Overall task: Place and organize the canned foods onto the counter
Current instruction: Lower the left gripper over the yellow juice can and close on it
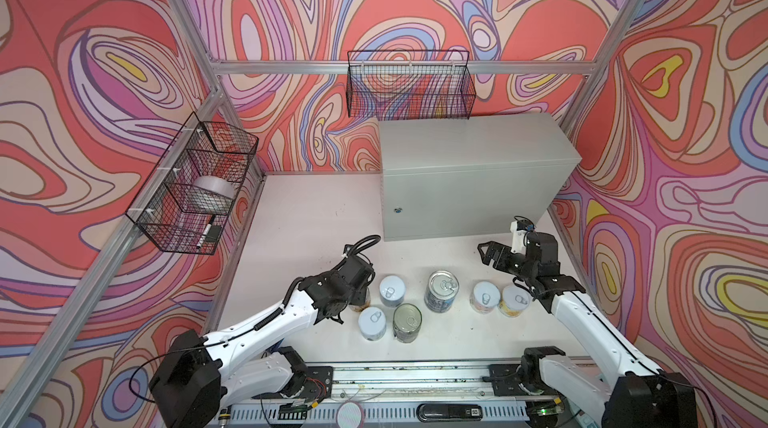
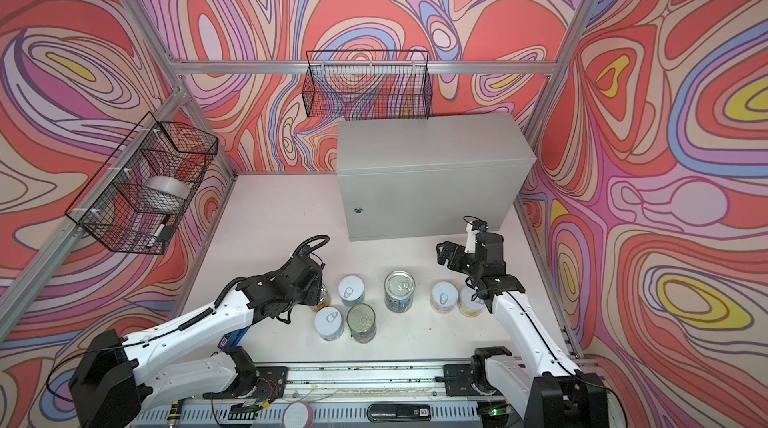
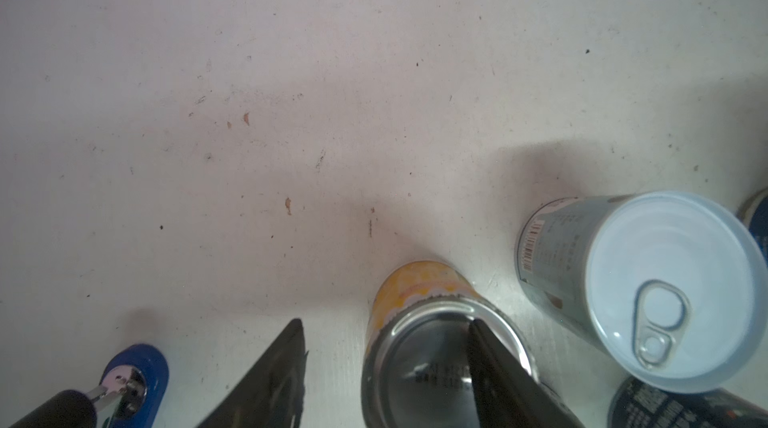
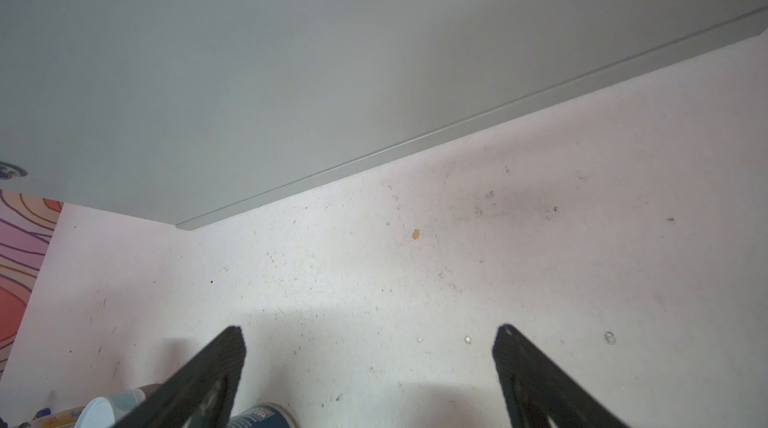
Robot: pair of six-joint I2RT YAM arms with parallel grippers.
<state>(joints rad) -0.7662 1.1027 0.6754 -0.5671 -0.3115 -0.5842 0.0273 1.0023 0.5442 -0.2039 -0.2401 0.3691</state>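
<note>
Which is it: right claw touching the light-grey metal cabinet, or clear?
Apart. Right wrist view shows bare white table between right claw and light-grey metal cabinet.

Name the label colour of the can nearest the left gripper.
Yellow-orange, under a silver lid. The can shows best in the left wrist view.

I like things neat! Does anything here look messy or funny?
The cans all stand upright and nothing is spilled. But the table is dirty, with orange crumbs, and one of the left fingers seems to lie across the lid of the yellow can, not beside it.
</note>
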